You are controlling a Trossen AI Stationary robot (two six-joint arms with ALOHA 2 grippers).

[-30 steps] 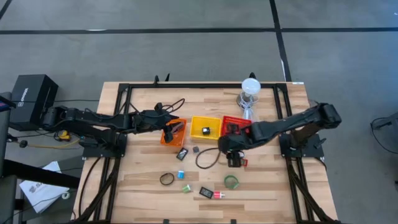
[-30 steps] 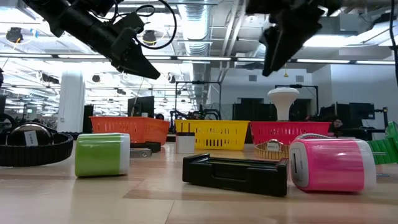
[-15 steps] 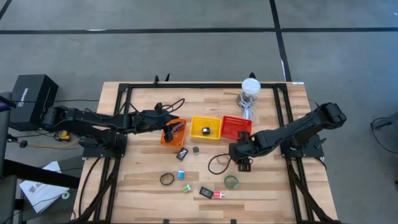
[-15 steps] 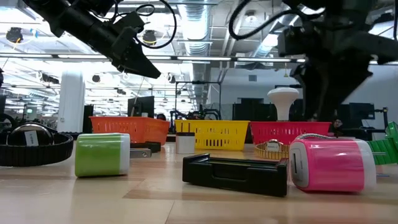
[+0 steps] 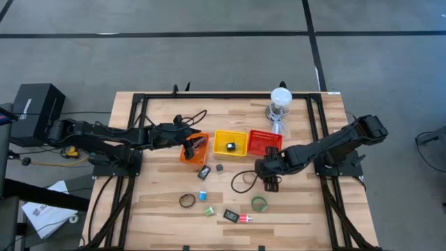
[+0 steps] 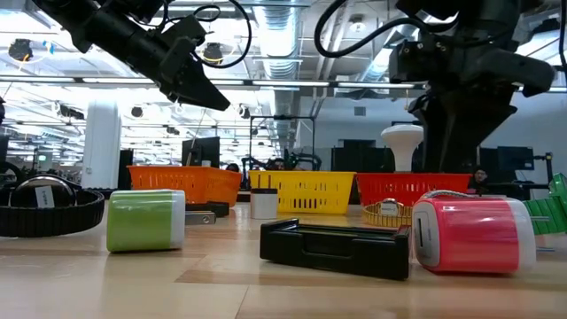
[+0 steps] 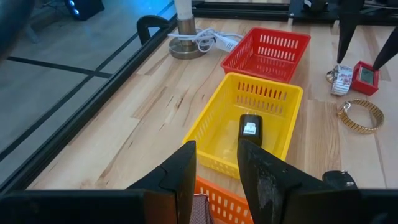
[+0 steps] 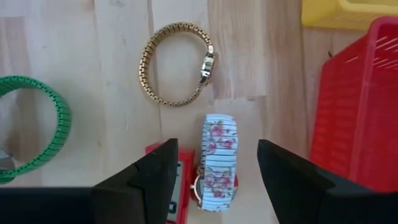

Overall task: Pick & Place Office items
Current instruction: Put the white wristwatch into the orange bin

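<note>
A wooden table [image 5: 160, 209] carries everything. Along its middle stand three mesh baskets side by side: orange [image 5: 194, 148], yellow [image 5: 231, 143] and red [image 5: 265, 141]. At the upper right of the table stands a lamp with a white top [image 5: 280, 102]. In the lower half lie small items: a black ring [image 5: 187, 201], a green ring [image 5: 259, 203], a blue piece [image 5: 203, 195], a small green piece [image 5: 209, 210], a black piece [image 5: 231, 215] and a pink piece [image 5: 244, 218] just beside it.

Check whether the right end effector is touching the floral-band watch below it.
Apart. The right wrist view shows the right end effector open, both fingers standing clear on either side of the floral-band watch with bare wood between.
</note>
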